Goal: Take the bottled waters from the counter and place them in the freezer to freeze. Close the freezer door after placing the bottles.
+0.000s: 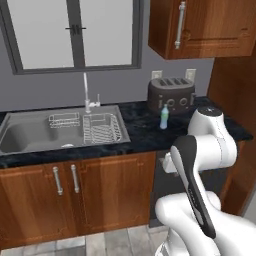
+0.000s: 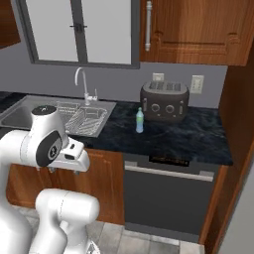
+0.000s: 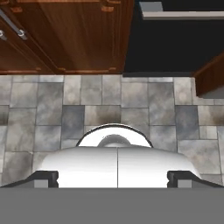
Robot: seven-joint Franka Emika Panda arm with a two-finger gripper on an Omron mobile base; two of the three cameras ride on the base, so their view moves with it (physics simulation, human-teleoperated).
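My gripper (image 3: 117,177) points down at the tiled floor (image 3: 87,109), its two tips wide apart at the bottom corners of the hand view, with nothing between them. I hold nothing.

One bottle (image 1: 164,117) stands upright on the counter (image 1: 145,135), pale blue with a green cap, just in front of the toaster (image 1: 171,94) and to the right of the sink (image 1: 30,132). From the right base view the bottle (image 2: 140,121) is near the toaster's left corner, apart from it, with open stone all round. I cannot make out a second bottle from here.

I judge it light, a small plastic bottle, stiff enough if full but with a smooth round wall that could slip or roll in my fingers. The label band at mid-body looks the best place to take hold: below the tapering neck, above the base, jaws square across the widest part. A grip too high on the cap would let it swing; too hard a squeeze could dent thin plastic. It is narrow and tall, so a nudge from one finger on the approach could tip it against the toaster.
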